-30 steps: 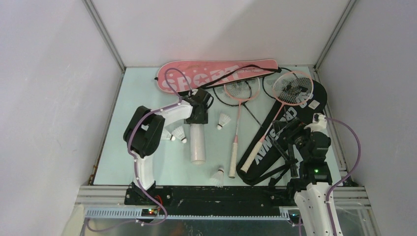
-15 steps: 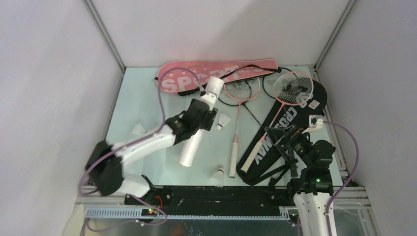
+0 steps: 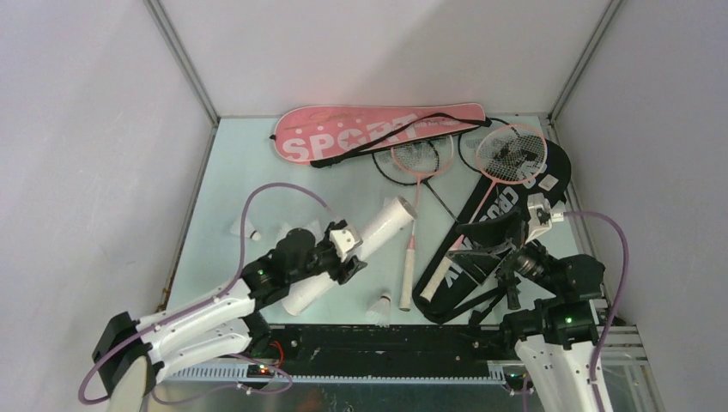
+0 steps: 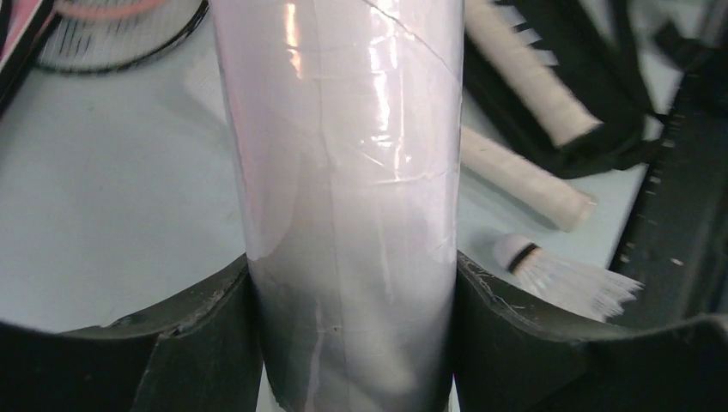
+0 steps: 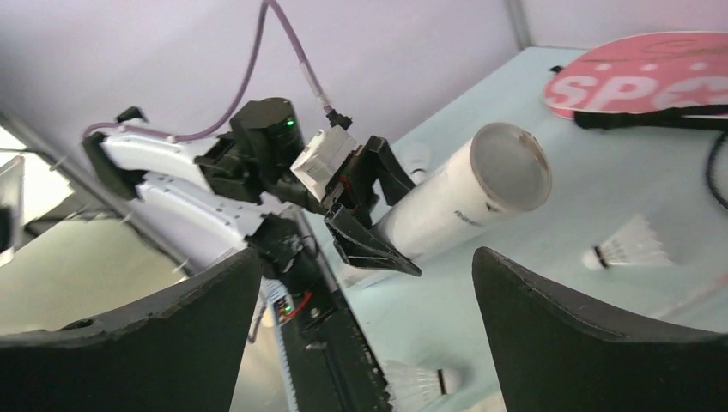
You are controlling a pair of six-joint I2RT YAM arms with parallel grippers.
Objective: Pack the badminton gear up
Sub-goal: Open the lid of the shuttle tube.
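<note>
Tube (image 5: 481,184) in left gripper (image 5: 380,215), shuttlecock (image 5: 622,246) nearby

Rackets (image 3: 512,154), bags (image 3: 360,133), shuttlecocks (image 3: 380,303) on table (image 3: 249,180)

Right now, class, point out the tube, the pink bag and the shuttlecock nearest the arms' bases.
tube (image 3: 382,225), top view, wall near its open end.
pink bag (image 3: 343,120), top view, pink face above the lettering.
shuttlecock (image 3: 379,305), top view, white feathers.

The tube (image 4: 343,197) is opaque white under a glossy clear wrap, smooth, with fine creases and bright glare streaks. The racket grips (image 4: 524,172) are white wrapped tape, matt and ribbed; the shuttlecock (image 4: 571,279) has white feathers. The table (image 3: 249,172) is smooth, with a faint sheen.
</note>
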